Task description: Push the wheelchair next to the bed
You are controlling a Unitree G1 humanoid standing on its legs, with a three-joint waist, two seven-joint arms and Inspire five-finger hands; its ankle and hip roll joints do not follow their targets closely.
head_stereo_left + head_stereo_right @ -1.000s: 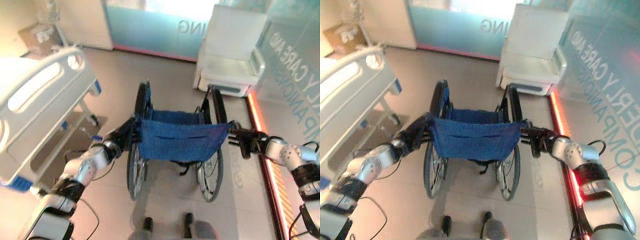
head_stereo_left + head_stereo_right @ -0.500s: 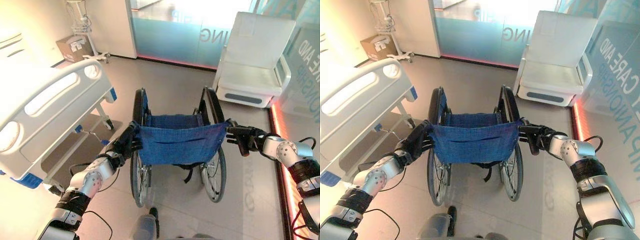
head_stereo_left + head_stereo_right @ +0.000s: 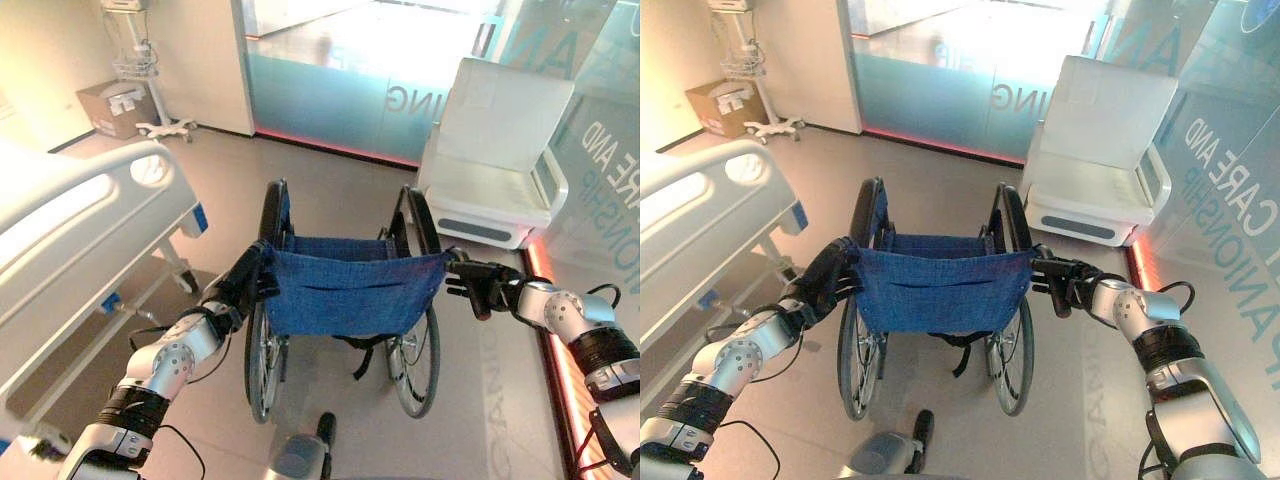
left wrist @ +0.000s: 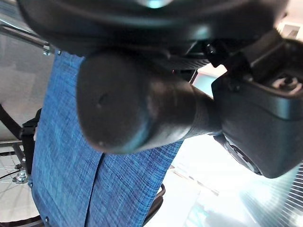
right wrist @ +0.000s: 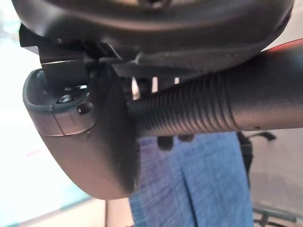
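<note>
To our left stands the bed (image 3: pixel 70 250), its rail end near the wheelchair (image 3: pixel 345 290) but apart. Our left hand (image 3: pixel 245 285) is curled round one push handle, our right hand (image 3: pixel 480 288) round the other. We should push evenly, easing left so the near wheel skirts the bed's frame. Open floor (image 3: pixel 330 175) lies ahead; the white armchair (image 3: pixel 495 150) crowds the right.

The bed (image 3: pixel 70 250) runs off the frame's left edge, and the wheelchair (image 3: pixel 345 290) backrest hides part of its seat.
</note>
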